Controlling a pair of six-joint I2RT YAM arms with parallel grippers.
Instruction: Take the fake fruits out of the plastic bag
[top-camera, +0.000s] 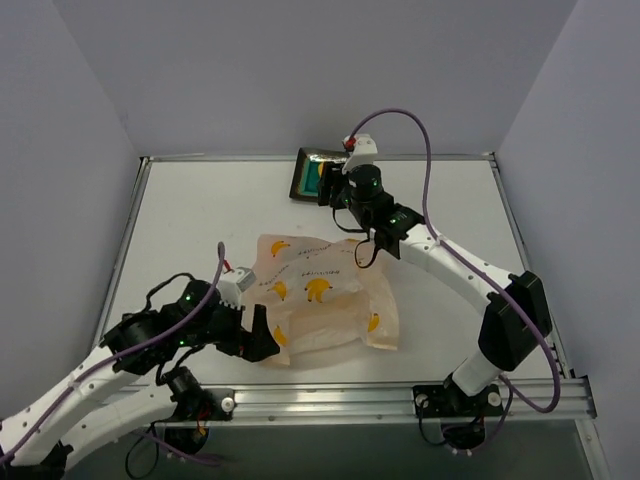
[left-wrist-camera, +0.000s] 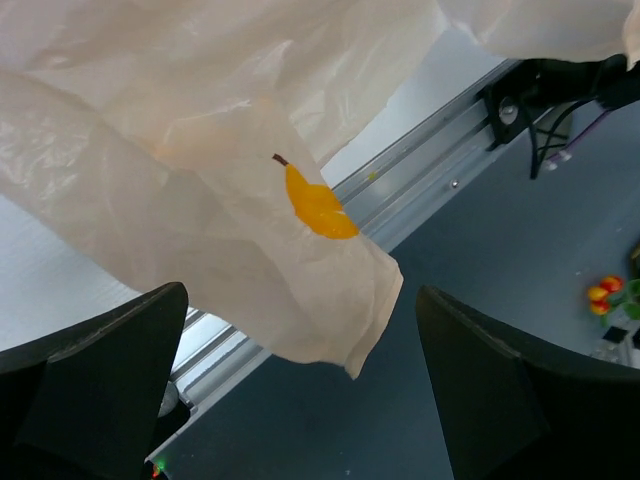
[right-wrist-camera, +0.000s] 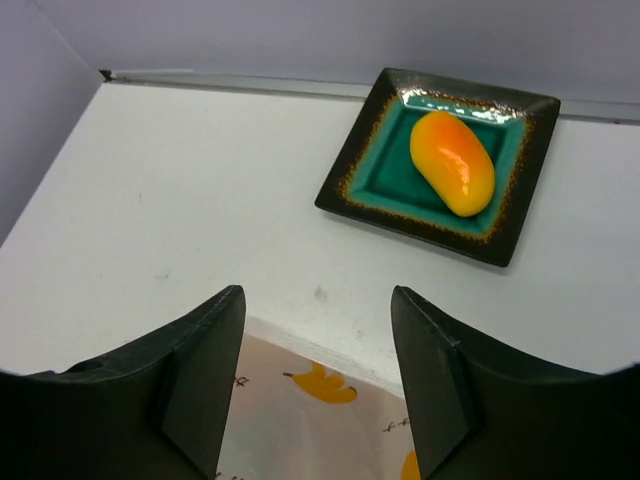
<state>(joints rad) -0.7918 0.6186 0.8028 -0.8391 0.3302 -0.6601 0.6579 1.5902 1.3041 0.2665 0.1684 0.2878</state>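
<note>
The plastic bag (top-camera: 322, 295), pale peach with yellow banana prints, lies crumpled mid-table. One of the fake fruits, a yellow-orange mango (right-wrist-camera: 452, 162), rests in the dark square tray (right-wrist-camera: 430, 228) with a teal centre. My right gripper (right-wrist-camera: 318, 390) hovers open between the bag's far edge (right-wrist-camera: 330, 420) and the tray, nothing between its fingers. At the bag's near-left corner, my left gripper (left-wrist-camera: 300, 400) is wide open. A fold of the bag (left-wrist-camera: 330, 320) hangs above its gap, ungripped. No fruit shows through the bag.
The tray (top-camera: 305, 160) sits at the back of the table, close to the rear wall, partly covered by the right gripper (top-camera: 332, 190). The left gripper (top-camera: 265, 340) is close to the aluminium rail (top-camera: 400, 400) along the table's near edge. Side walls enclose the table.
</note>
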